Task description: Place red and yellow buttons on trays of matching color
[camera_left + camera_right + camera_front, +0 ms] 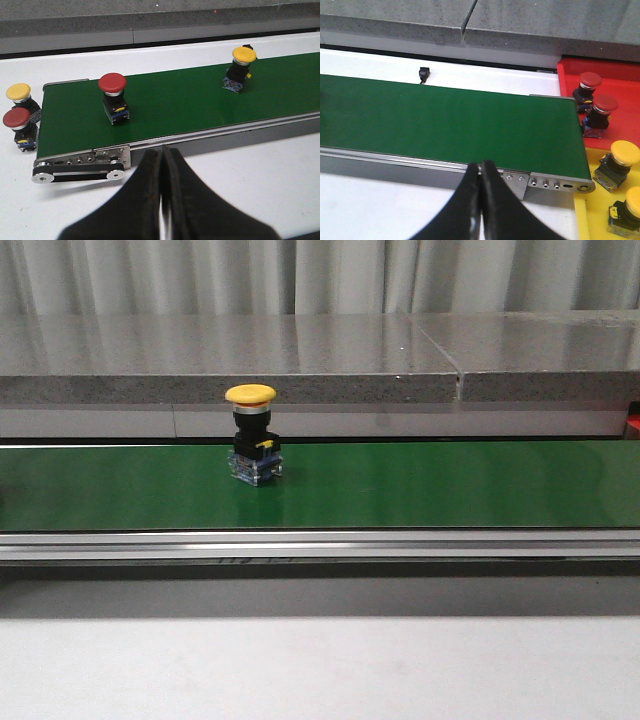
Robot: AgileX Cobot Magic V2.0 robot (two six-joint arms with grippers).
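Both end effectors are clenched and empty: left end effector (161,200), right end effector (480,200). Beyond the left one, a red button (113,97) stands upright on the belt (200,100), nearer than the yellow button (240,69).

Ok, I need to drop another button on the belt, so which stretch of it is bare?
The green belt is bare from the yellow button to its end by the red tray. A shorter gap lies between that button and the red button. Off the belt's other end, two buttons crowd together.
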